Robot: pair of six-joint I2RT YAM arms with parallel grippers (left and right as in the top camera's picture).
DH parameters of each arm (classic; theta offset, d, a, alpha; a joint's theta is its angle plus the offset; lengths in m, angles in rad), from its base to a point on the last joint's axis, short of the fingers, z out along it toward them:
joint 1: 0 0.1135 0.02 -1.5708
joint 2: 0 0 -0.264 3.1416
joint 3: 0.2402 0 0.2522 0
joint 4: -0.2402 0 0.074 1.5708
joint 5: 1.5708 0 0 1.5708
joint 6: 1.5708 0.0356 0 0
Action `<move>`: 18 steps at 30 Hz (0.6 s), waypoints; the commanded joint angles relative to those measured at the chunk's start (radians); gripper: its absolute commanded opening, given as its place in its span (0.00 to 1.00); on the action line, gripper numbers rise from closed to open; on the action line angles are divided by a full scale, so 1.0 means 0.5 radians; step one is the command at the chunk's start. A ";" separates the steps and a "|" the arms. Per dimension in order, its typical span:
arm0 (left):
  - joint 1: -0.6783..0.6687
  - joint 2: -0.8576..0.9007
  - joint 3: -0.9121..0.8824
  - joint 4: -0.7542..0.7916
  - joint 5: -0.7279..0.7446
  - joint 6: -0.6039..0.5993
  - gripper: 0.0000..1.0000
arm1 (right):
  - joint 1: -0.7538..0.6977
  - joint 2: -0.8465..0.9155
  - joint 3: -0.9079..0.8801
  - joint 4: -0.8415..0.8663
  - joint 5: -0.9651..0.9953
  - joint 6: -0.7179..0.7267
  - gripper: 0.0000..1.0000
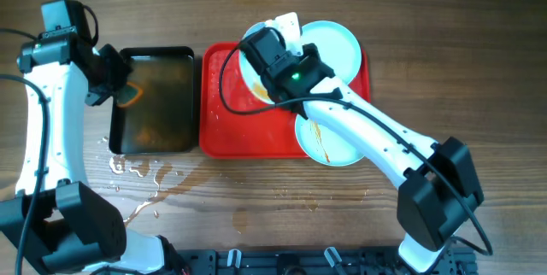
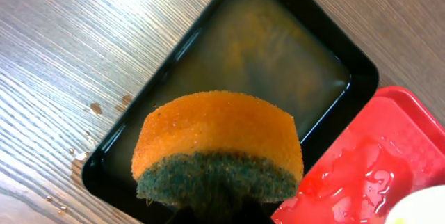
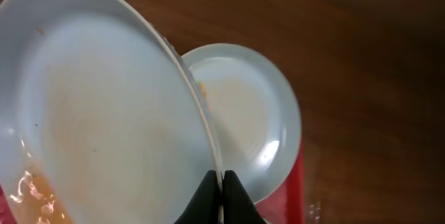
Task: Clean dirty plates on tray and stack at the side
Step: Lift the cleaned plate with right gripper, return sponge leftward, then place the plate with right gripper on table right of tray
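The red tray [image 1: 224, 130] lies mid-table. My right gripper [image 3: 221, 182] is shut on the rim of a pale plate [image 3: 104, 113] and holds it tilted over the tray's far side; the plate has an orange smear at its lower edge. In the overhead view this plate [image 1: 249, 78] is partly hidden under the gripper [image 1: 261, 44]. A second plate [image 1: 340, 44] sits at the tray's far right and also shows in the right wrist view [image 3: 257, 120]. A third plate [image 1: 333, 145] with sauce streaks lies at the near right. My left gripper [image 2: 219, 206] is shut on an orange-and-green sponge [image 2: 219, 140] over the black tray.
A black tray [image 1: 158, 102] of murky water sits left of the red tray and also shows in the left wrist view [image 2: 278, 64]. Water puddles [image 1: 141, 172] lie on the wooden table in front of it. The red tray's floor [image 2: 368, 161] is wet.
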 commanded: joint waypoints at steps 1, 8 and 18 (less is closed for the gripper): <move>-0.051 0.031 0.019 0.009 -0.019 -0.021 0.04 | 0.094 -0.034 0.051 0.020 0.543 -0.139 0.04; -0.063 0.031 0.019 0.024 -0.019 -0.021 0.04 | 0.318 -0.034 0.051 0.066 1.014 -0.117 0.04; -0.123 0.031 0.019 0.040 -0.012 -0.022 0.04 | 0.334 -0.102 0.051 -0.027 0.945 0.147 0.04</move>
